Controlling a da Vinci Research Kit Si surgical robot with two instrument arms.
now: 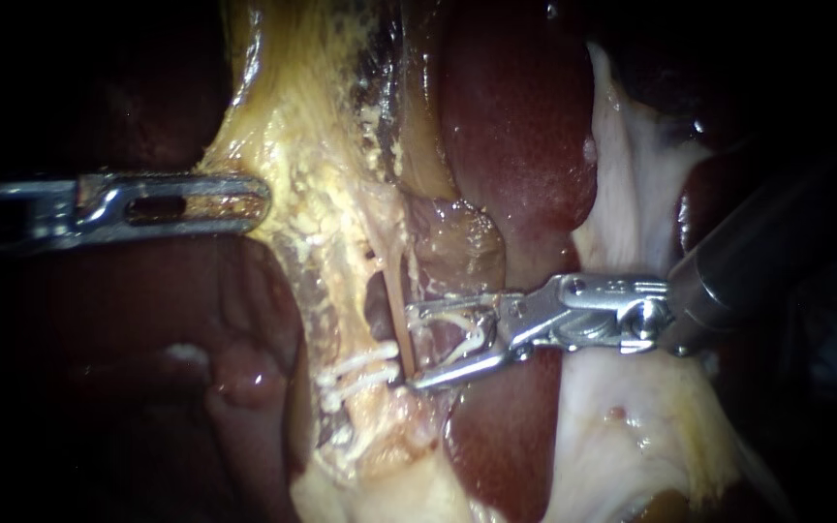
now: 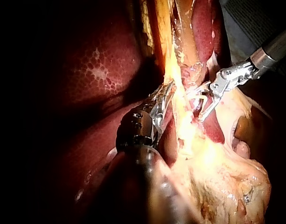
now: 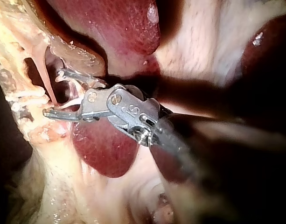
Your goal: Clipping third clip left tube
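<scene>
Two jaws at the tip of our right instrument (image 1: 413,347) stand wide apart nearest to us. An open clip (image 1: 462,334) sits between them, with one white leg lying along each jaw. Their tips reach the tube (image 1: 397,300), a thin tan strand that runs down the middle of the field. In the right wrist view it passes just at the mouth of the jaws, though we cannot tell whether it lies fully inside the clip. Just beyond the tips, two white clips (image 1: 358,368) lie side by side across the fat, their ends meeting the lower part of the same strand. Farther off, our left instrument (image 1: 262,203) has its jaws closed on the edge of the yellow fat (image 1: 312,165), which tents toward them. Behind everything lies the dark red liver (image 1: 520,145), with pale tissue (image 1: 632,165) beside it near the right shaft.
</scene>
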